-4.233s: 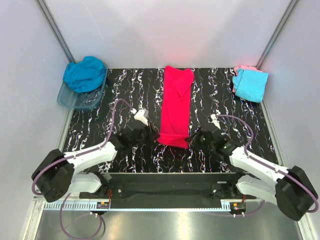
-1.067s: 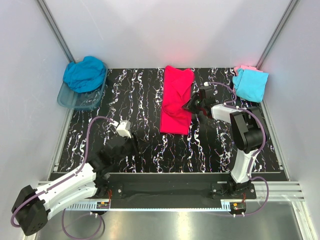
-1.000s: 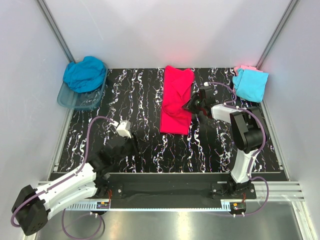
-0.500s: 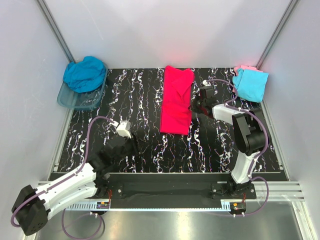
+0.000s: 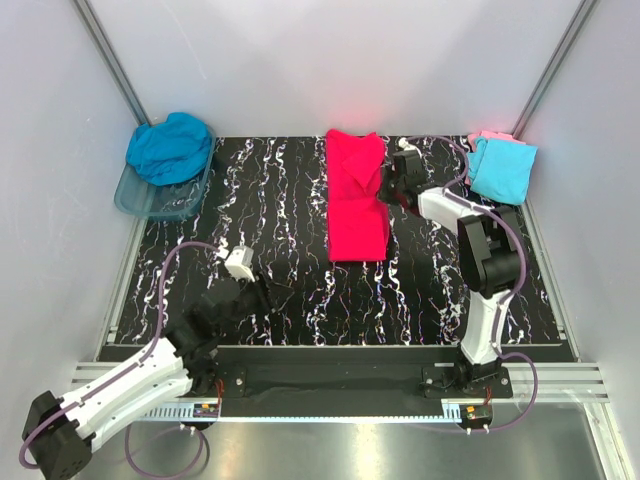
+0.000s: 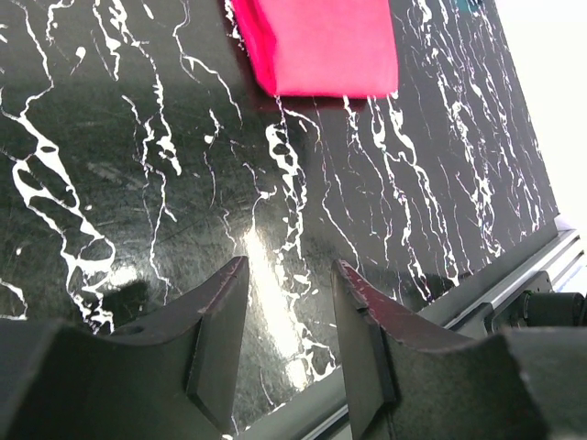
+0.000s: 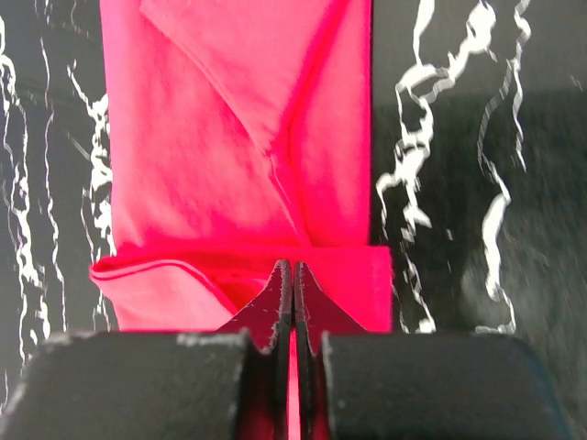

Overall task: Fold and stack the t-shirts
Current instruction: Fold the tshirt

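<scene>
Pink-red t-shirt (image 5: 357, 205) lies lengthwise at the upper middle of the top view, on the black marbled table (image 5: 270, 200). My right pincer (image 7: 292, 275) is clenched on a raised fold of its cloth, at the shirt's right edge. My left pincer (image 6: 289, 302) hangs parted, gripping nothing, over the table at lower left.

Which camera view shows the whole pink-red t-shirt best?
The top external view: there the pink-red t-shirt shows from end to end, a long folded strip. The left wrist view catches only its near end, at the frame's top. The right wrist view shows a close part with a fold, cropped.
</scene>
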`<action>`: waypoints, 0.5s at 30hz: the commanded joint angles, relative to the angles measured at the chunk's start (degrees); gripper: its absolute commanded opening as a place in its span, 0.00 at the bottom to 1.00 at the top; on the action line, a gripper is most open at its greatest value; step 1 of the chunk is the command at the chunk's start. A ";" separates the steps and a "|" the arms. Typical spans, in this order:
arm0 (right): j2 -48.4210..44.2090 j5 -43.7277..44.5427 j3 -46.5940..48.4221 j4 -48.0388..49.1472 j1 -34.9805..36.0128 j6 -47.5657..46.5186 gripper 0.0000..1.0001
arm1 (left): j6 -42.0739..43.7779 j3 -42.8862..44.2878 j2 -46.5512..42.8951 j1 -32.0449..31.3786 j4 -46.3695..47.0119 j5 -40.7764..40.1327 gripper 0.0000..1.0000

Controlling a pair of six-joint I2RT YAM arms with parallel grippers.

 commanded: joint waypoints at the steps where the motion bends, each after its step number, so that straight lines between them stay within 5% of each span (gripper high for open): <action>1: 4.45 1.33 6.58 -2.43 0.08 -1.11 0.00 | 0.16 -0.24 -2.21 -0.20 -1.41 0.31 0.45; 11: 5.79 9.75 6.06 -4.10 0.08 1.17 0.00 | 0.25 0.64 -4.67 -0.20 -4.14 -0.39 0.44; 15: 5.27 12.84 6.67 -5.16 -0.01 1.26 0.53 | 0.25 0.99 -4.14 -0.20 -4.14 -0.48 0.44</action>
